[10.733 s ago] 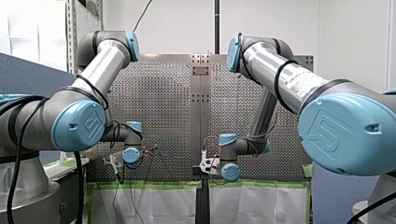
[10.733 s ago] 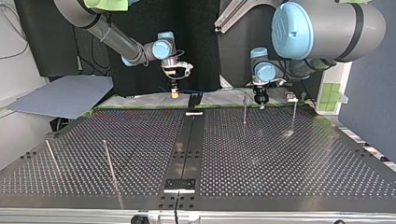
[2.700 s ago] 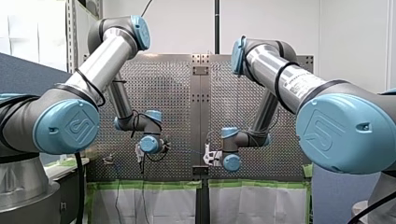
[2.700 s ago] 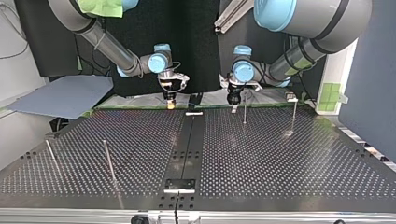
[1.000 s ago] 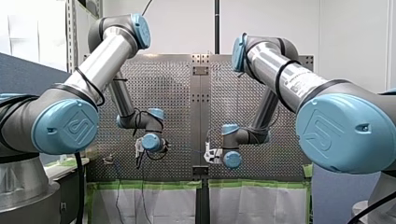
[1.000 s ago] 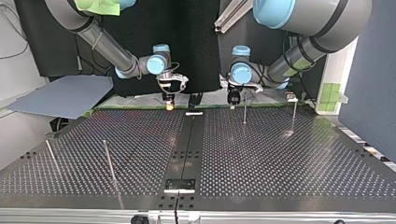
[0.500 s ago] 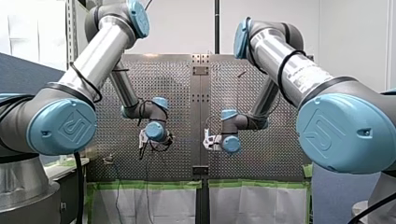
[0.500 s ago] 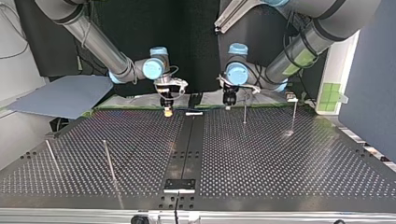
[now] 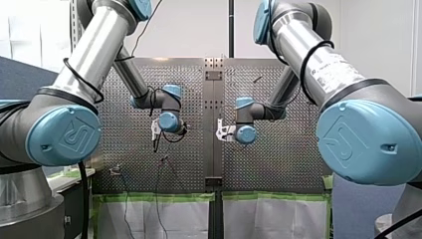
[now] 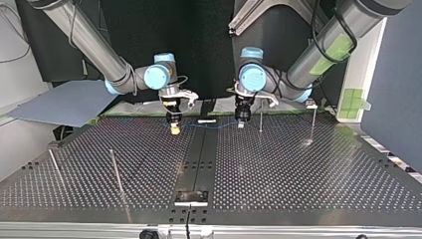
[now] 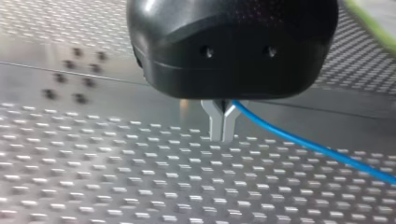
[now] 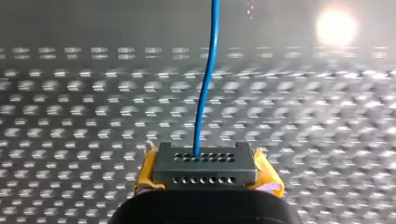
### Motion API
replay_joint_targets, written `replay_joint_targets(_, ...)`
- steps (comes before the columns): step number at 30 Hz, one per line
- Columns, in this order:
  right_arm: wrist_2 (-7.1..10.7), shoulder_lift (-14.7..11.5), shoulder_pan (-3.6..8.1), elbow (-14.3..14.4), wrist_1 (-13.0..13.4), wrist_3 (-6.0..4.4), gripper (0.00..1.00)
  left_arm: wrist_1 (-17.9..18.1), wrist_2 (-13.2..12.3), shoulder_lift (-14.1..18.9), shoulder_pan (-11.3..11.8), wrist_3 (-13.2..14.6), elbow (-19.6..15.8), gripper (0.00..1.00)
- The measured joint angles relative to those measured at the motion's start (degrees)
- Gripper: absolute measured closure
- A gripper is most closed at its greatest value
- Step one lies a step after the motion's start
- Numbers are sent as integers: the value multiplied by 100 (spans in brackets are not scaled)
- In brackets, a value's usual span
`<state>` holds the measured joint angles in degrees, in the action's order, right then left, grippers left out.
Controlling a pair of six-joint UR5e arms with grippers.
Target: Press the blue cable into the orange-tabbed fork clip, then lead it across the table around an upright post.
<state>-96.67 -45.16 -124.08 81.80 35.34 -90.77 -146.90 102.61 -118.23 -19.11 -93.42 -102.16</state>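
In the last 1 second both arms have drawn in from the far edge of the table (image 10: 298,199) in the top view, carrying the blue cable (image 10: 209,126) stretched between them, which suggests the lead toward a post has begun; no orange-tabbed clip can be made out. My left gripper (image 11: 222,130) is pinched narrow on the cable. My right gripper (image 12: 205,163), yellow-padded, clamps it too, and the nearest upright post (image 10: 260,119) stands just beside my left gripper.
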Motion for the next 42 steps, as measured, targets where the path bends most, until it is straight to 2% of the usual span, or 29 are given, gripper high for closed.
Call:
replay_joint_targets(9,-2,-484,-19,-3,-34,-9,100,-250,175,501,-69,-64,235,100)
replay_joint_targets(18,12,-1018,-19,-10,-70,-13,100,-276,354,730,-148,-77,363,100)
replay_joint_targets(23,15,-1297,-4,-37,-151,-13,100,-327,370,938,-176,-204,464,100)
replay_joint_targets(33,12,-1867,-27,-293,-514,26,100,-679,383,1097,-247,-273,774,100)
replay_joint_targets(42,-3,-2288,47,-348,-588,-7,100,-976,386,1111,-340,-290,1152,100)
